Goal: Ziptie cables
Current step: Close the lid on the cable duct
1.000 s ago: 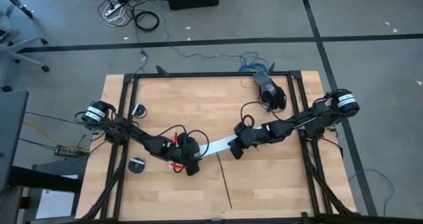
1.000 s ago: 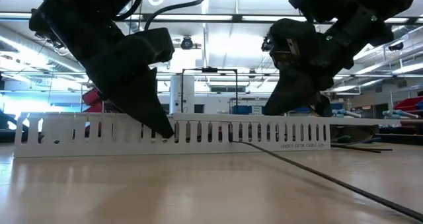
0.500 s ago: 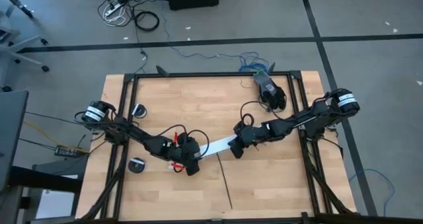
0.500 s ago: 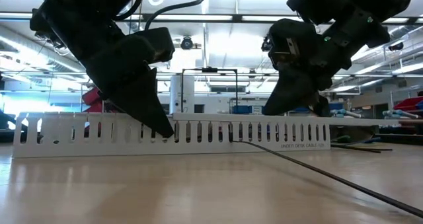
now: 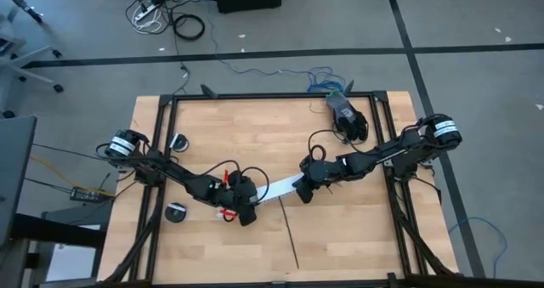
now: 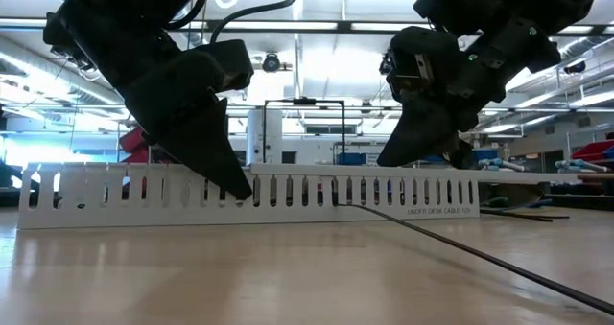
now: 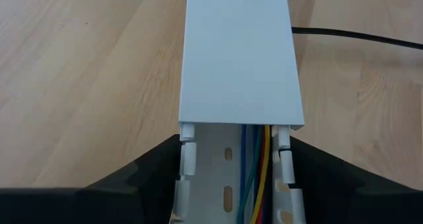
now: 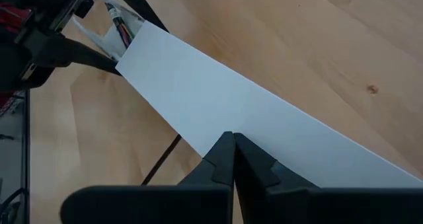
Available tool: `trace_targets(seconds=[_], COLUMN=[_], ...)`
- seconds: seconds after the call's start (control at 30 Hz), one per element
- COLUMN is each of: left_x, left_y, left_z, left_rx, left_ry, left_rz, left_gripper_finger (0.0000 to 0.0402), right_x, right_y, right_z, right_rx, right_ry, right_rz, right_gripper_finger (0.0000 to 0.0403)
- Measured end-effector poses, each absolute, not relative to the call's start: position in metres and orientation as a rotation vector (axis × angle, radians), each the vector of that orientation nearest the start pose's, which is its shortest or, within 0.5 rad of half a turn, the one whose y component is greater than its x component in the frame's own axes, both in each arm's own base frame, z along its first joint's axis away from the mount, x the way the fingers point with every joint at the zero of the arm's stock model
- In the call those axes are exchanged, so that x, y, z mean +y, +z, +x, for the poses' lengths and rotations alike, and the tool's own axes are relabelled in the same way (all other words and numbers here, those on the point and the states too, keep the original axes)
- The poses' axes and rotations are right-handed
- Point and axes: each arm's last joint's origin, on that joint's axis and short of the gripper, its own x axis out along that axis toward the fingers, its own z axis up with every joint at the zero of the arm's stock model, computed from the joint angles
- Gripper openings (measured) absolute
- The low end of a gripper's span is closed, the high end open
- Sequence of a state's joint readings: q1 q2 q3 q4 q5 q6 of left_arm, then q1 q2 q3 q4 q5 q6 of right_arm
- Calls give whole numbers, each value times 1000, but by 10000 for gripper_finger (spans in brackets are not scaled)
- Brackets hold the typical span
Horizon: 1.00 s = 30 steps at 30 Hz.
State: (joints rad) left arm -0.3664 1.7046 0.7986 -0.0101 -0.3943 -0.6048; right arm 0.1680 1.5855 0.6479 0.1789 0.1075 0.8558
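A long white slotted channel [image 5: 276, 190] lies on the wooden table between my two grippers. A plain white lid [image 7: 238, 52] covers most of its length. At the uncovered end, the cables [image 7: 254, 174] in blue, green, red and yellow run along inside it. My left gripper [image 5: 246, 210] has that end between its fingers. My right gripper [image 5: 303, 190] is shut, with its tips on the lid near the channel's other end. The ziptie [image 6: 460, 250], a thin black strip, lies flat on the table and runs from the channel's side toward the near edge. My left gripper has one finger [image 7: 158, 168] against each slotted side wall [image 7: 187, 151] at the channel's uncovered end. The fingers slant down and point along the channel, which lies flat on the table. My right gripper sets its shut fingertips [image 8: 228, 151] on the lid's top [image 8: 221, 118], at its long edge. It comes slanting down from the table's right.
A black device [image 5: 344, 114] with cords sits at the table's far right. Two round black pieces [image 5: 176, 211] lie at the left. Something red [image 5: 226, 213] shows beside my left gripper. Black frame rails [image 5: 255, 97] edge the table. Bare wood lies toward the near edge.
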Motion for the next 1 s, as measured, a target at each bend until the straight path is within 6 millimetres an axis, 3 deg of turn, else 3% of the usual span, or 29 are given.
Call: trace_targets(seconds=[0.23, 0.43, 0.6, 0.8, 1.0], left_x=[-101, -101, -102, -104, -106], left_y=[134, 134, 134, 137, 137], left_z=[294, 294, 294, 293, 283], left_rx=[800, 803, 807, 844, 934], left_ry=[284, 286, 271, 164, 157], left_rz=[-224, -225, -210, -196, -218], left_gripper_finger=[238, 238, 243, 276, 294], right_x=[49, 51, 47, 46, 46], right_y=[131, 137, 137, 136, 136], right_z=[307, 327, 328, 327, 326], right_rx=[744, 771, 790, 807, 809], right_ry=[-246, -198, -197, -196, -203], right_rz=[664, 654, 656, 658, 655], right_gripper_finger=[0, 0, 0, 0, 0])
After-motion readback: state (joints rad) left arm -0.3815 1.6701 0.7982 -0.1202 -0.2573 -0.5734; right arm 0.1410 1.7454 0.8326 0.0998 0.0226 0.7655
